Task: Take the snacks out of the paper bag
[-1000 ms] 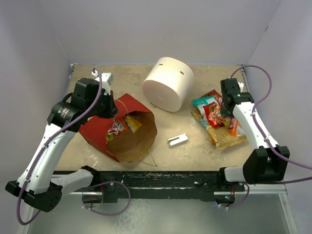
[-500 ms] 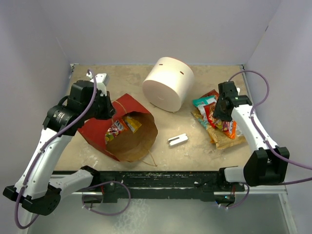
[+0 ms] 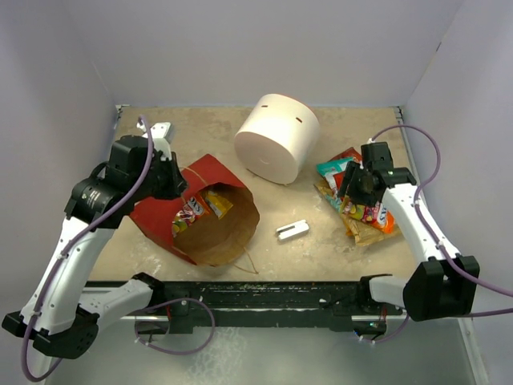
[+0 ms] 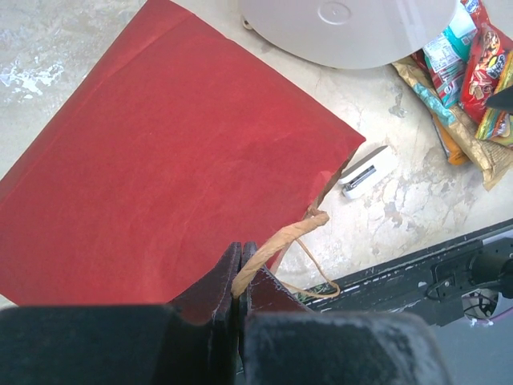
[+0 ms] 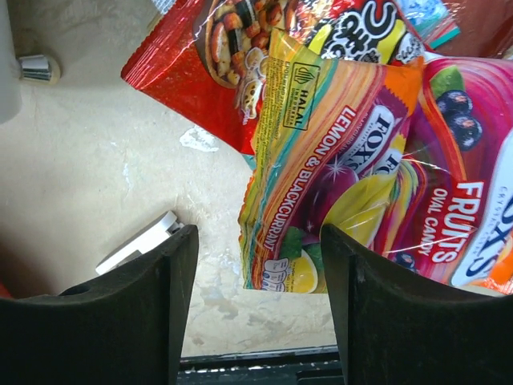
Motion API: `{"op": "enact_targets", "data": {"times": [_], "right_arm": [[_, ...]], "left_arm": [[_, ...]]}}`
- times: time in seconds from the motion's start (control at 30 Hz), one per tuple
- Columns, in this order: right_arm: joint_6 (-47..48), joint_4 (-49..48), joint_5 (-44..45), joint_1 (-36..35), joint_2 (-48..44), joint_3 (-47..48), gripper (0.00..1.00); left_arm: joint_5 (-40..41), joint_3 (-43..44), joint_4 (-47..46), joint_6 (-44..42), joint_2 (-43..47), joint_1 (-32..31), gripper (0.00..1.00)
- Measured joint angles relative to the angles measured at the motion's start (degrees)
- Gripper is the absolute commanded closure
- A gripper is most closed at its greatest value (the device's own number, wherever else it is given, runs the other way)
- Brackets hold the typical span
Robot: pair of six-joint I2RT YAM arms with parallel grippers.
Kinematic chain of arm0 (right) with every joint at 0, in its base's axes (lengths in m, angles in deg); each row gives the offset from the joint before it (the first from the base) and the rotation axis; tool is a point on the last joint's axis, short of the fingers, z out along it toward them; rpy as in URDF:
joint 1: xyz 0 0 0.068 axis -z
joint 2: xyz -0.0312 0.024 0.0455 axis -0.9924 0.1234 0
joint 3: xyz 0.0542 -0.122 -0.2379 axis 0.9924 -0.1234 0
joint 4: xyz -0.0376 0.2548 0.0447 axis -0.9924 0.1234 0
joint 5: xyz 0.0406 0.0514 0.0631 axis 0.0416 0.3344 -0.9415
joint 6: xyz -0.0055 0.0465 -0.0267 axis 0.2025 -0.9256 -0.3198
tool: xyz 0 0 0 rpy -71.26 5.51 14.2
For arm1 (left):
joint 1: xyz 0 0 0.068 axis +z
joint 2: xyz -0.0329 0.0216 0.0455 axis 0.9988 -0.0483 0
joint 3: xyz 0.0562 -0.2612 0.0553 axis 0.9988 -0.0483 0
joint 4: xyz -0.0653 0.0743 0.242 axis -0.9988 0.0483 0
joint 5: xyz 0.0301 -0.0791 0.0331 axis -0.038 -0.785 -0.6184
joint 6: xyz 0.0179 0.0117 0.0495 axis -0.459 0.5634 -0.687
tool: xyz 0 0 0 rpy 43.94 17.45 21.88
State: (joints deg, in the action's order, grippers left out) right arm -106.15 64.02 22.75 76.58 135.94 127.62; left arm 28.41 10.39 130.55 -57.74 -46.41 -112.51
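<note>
**Step in hand.** The right gripper [image 5: 258, 241] stands with its jaws spread, holding nothing, directly over the pile of removed snacks [image 3: 357, 192] at the right of the table [image 3: 321, 249]. A packet pick-up is judged to be beginning.

**Bag support.** The left gripper [image 4: 239, 266] is pressed together above the paper bag [image 3: 156, 215], with one twine handle [image 4: 276, 241] pinched between the jaws. The mouth is thereby held open.

**Containers.** The bag lies on its side at the left, its mouth turned toward the near right. At least two packets [image 3: 200, 207], one orange-yellow and one reddish, are seen just inside the mouth. Anything deeper is hidden.

**Next move.** The right arm is to be kept over the snack pile at the right of the table. The jaws are to be closed on one packet there.
</note>
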Motion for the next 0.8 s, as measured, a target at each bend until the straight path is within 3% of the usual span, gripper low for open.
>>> {"op": "enact_targets", "data": {"times": [0.33,0.6,0.8], "right_arm": [[2.7,-0.7,-2.6,0.0,-1.0,0.3,0.29],[14.1,-3.1,-3.1,0.0,-7.3,2.7,0.28],[22.2,-9.6,-9.1,-3.5,-7.5,2.5,0.26]], "left_arm": [[0.6,-0.1,0.0,2.2,2.2,0.0,1.00],[1.7,-1.2,0.2,4.7,4.0,0.0,1.00],[1.6,-3.3,1.3,7.0,5.3,0.0,1.00]]}}
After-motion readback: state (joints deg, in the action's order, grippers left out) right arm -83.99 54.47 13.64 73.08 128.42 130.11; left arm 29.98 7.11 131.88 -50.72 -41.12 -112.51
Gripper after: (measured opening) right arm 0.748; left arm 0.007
